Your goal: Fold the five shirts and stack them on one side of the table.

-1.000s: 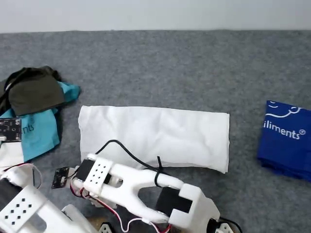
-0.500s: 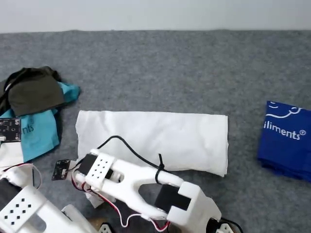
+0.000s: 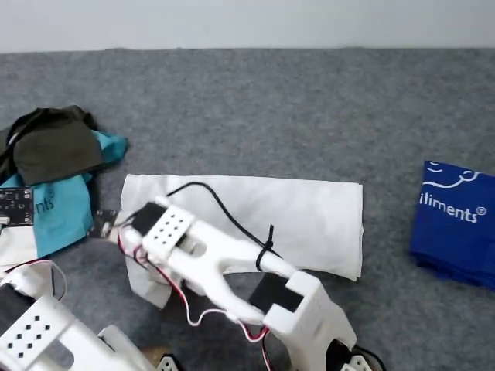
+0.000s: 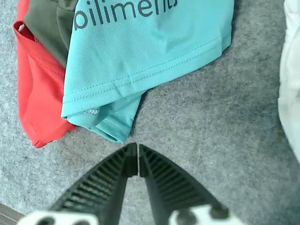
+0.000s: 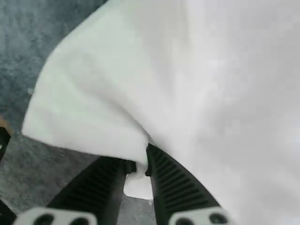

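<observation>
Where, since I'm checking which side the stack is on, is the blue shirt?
In the high view the folded blue shirt lies at the right side of the table, apart from the white shirt spread out at the middle.

High camera: fixed overhead, looking down over the table [image 3: 271,108] from my side, toward the far wall [image 3: 247,23]; widest view.

Left wrist camera: low over the table, looking down past my left gripper [image 4: 137,157] at the teal shirt [image 4: 140,56].

Right wrist camera: very near, looking past my right gripper [image 5: 140,157] onto the white shirt [image 5: 211,93].

Overlap: the high view shares the teal shirt with the left wrist view and the white shirt with both wrist views.
</observation>
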